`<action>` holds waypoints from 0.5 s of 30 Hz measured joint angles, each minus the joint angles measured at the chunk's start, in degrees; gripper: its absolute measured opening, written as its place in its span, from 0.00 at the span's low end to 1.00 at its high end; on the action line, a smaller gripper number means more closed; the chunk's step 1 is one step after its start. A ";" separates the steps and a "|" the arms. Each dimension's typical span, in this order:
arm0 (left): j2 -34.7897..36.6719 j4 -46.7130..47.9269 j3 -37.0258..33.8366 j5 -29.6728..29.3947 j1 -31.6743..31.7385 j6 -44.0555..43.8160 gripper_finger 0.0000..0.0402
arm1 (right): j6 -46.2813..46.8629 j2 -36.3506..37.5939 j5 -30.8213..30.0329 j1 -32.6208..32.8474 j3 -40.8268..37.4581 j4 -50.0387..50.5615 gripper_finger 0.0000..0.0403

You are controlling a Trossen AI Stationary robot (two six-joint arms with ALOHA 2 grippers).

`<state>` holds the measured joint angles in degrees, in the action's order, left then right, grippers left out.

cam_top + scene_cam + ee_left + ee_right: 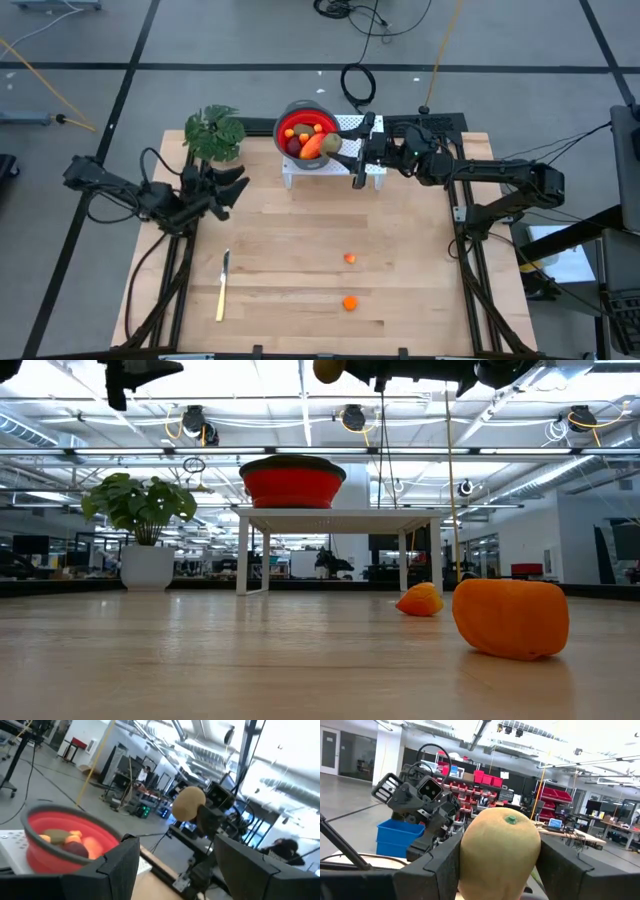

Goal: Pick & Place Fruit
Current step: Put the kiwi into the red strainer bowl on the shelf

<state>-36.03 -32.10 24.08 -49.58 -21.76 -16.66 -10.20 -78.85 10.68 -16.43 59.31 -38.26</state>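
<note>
Currently a tan fruit (500, 851) is held by the right fingers (353, 150), upper centre, just right of the red bowl (288, 125); release needs a small leftward shift. Left fingers (228, 190) are held wide, empty, mid-left.

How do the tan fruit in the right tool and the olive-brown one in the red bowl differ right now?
The tan fruit in the right tool is clamped between the fingers, while the olive-brown fruit lies loose in the red bowl. The held one hangs in the air beside the bowl's rim; the bowl one rests against the elongated red-orange piece. The held one looks paler and rounder than the olive-brown oval in the bowl.
</note>
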 joint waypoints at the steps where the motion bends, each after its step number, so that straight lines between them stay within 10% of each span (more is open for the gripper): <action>1: -0.41 -1.06 0.00 0.00 0.06 -0.03 0.64 | 0.00 0.00 0.04 0.01 0.00 -0.20 0.53; 15: -13.10 2.21 11.75 7.24 6.69 9.78 0.64 | 2.31 0.00 0.08 0.03 0.00 -0.85 0.53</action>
<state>-49.13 -29.88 35.82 -42.35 -15.07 -6.87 -7.88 -78.85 10.76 -16.40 59.31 -39.11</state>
